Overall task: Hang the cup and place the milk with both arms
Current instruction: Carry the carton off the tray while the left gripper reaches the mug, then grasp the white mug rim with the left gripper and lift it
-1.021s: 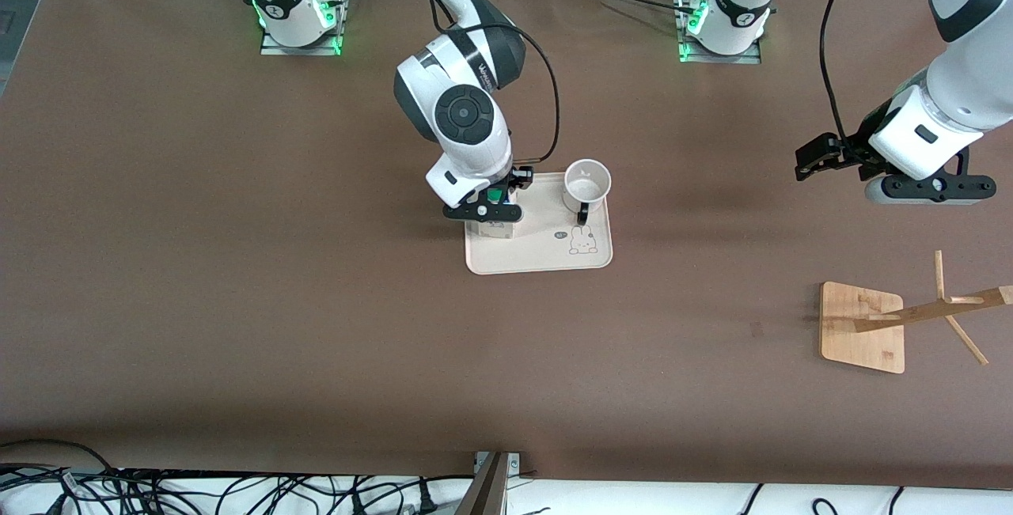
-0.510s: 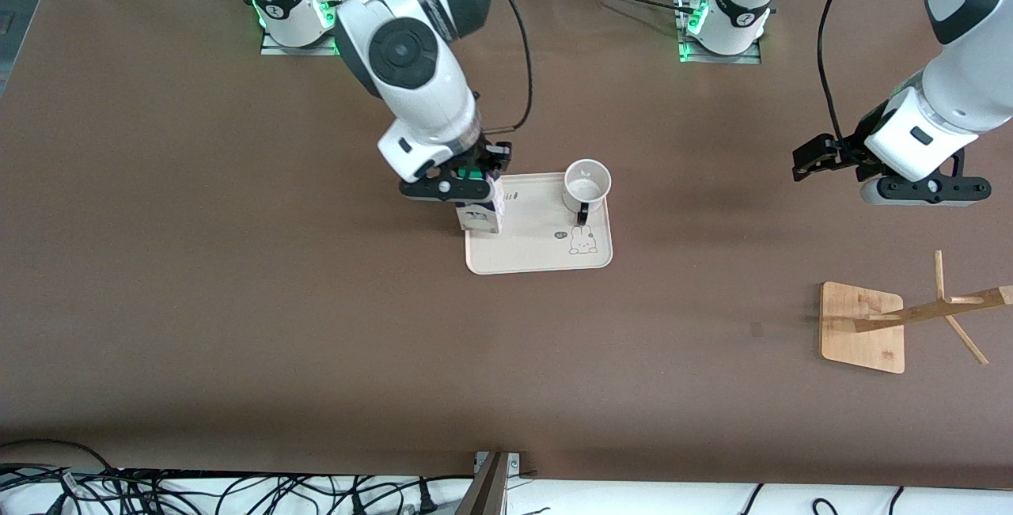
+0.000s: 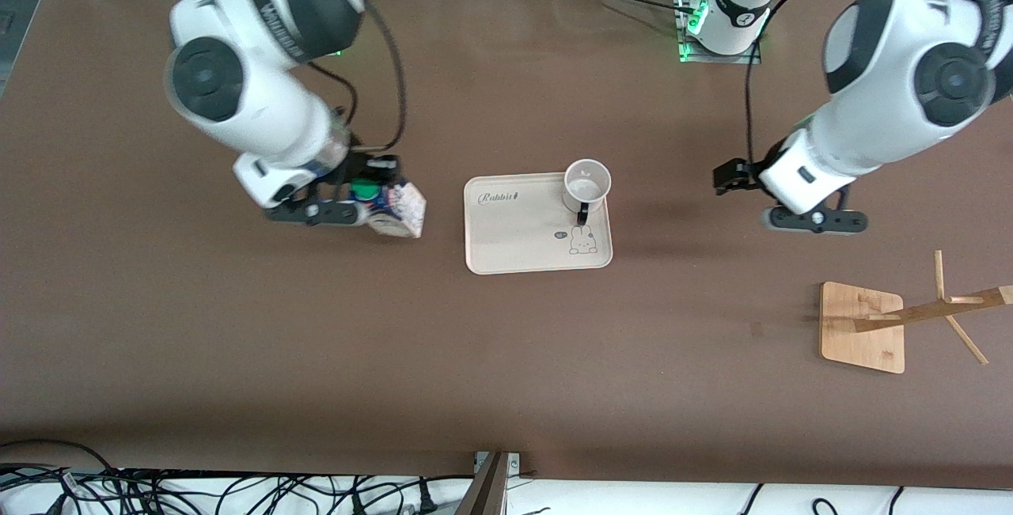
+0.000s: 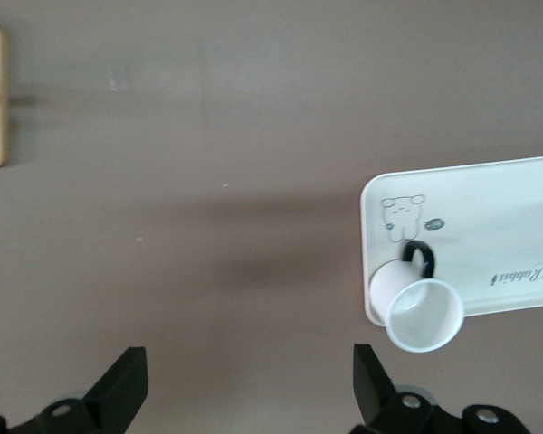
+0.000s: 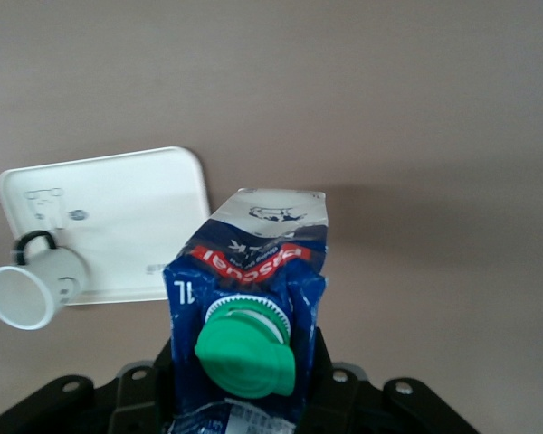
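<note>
The milk (image 3: 402, 213), a blue and white carton with a green cap (image 5: 244, 353), hangs tilted in my right gripper (image 3: 370, 200), which is shut on its top. It is over bare table beside the tray (image 3: 514, 242), toward the right arm's end. The white cup (image 3: 587, 183) stands upright on the tray's corner, its black handle facing the front camera. My left gripper (image 3: 730, 178) hovers open over the table between the tray and the wooden rack (image 3: 863, 327). In the left wrist view its fingers (image 4: 127, 384) stand wide apart with nothing between them, and the cup (image 4: 421, 312) lies off to one side.
The wooden rack has a flat bamboo base and a slanted post with pegs (image 3: 950, 305), near the left arm's end and nearer the front camera than the tray. Cables run along the table's front edge (image 3: 237, 491).
My right arm lifted the milk off the tray and carried it toward the right arm's end. My left gripper moved closer to the tray, still open.
</note>
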Available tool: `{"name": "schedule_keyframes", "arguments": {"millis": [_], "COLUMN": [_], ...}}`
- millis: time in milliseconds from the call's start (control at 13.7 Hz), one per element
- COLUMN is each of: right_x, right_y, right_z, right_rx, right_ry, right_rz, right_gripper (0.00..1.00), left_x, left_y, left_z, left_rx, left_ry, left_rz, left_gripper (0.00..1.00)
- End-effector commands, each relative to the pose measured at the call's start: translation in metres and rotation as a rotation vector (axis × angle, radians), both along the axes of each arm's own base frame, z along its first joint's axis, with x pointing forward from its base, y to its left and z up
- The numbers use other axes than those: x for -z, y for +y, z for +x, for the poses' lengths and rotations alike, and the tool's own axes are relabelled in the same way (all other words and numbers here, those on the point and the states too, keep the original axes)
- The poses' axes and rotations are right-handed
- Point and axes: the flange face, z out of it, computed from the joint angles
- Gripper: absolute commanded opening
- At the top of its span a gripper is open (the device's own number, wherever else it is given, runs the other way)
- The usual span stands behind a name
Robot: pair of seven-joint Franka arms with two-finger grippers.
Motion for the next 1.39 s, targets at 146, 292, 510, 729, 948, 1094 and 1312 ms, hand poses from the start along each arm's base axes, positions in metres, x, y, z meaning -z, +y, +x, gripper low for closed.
{"name": "schedule_keyframes", "arguments": {"millis": [146,292,510,729,948,1094,1312], "right_x": [-0.014,-0.010,0.016,0.048,0.074,0.093,0.123], "right_y": [-0.128,-0.155,-0.185,-0.215,-0.230,-0.235,-0.240], "right_z": [0.002,0.006,0.005,-0.002,-0.004,-0.006,-0.010], "right_rx": [-0.148,-0.195,-0.208,-0.167,-0.152,-0.155,-0.166], "right_ry": [0.019,0.019,0.062,0.071,0.059,0.043,-0.002], "right_rz": [-0.025,-0.031,-0.075,-0.080,-0.103,-0.119,-0.120], "right_gripper": [0.55,0.55,0.55,0.55,0.56,0.56,0.56], "left_x": [0.047,0.082,0.140,0.182,0.211,0.223,0.237], "left_y": [-0.109,-0.150,-0.193,-0.220,-0.234,-0.239,-0.240], "left_z": [-0.019,-0.029,-0.052,-0.078,-0.090,-0.092,-0.098], "left_rx": [-0.090,-0.086,-0.078,-0.028,0.000,0.002,0.011], "left_ry": [0.007,0.021,0.036,0.066,0.090,0.080,0.093], "left_rz": [0.001,0.014,0.032,0.053,0.069,0.061,0.071], "left_gripper": [1.00,1.00,1.00,1.00,1.00,1.00,0.58]}}
